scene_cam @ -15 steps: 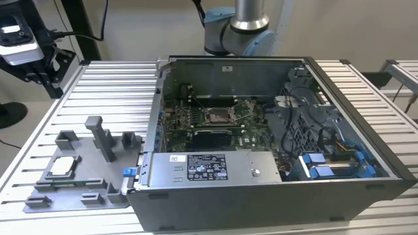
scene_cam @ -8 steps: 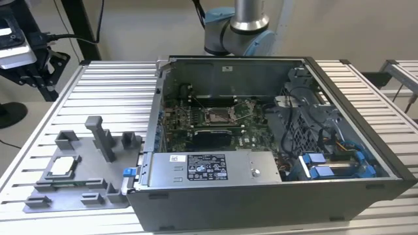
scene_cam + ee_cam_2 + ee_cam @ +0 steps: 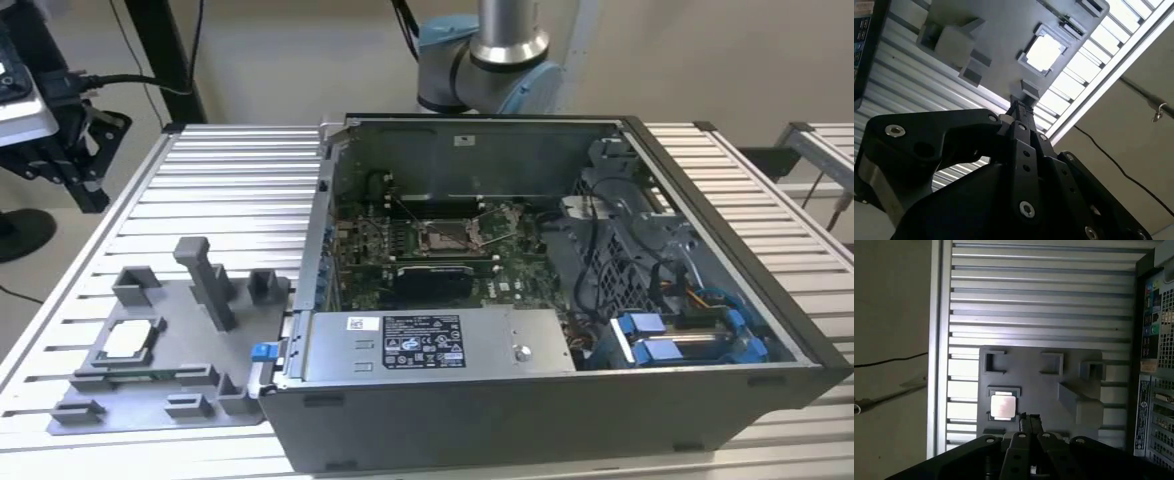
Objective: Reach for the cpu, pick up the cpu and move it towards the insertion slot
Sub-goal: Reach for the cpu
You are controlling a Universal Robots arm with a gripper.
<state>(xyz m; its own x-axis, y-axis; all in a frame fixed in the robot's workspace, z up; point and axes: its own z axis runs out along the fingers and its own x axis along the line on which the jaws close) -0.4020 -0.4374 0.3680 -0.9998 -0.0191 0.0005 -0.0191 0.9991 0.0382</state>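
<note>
I judge the reach unfinished: the cpu [image 3: 1003, 406] lies in the grey fixture tray [image 3: 1024, 370], my end effector [image 3: 1029, 418] narrow, empty, aimed at that tray.

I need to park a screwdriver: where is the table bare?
Bare slats lie beyond the tray, on the exterior view's left of the case. The tray is crowded with blocks and the cpu; the case is packed.

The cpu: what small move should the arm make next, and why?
Probably shift sideways until the gripper is centred over the cpu. In the first wrist view the cpu lies flat and untouched in its recess of the grey tray, and the shut jaws point at the tray beside it.
</note>
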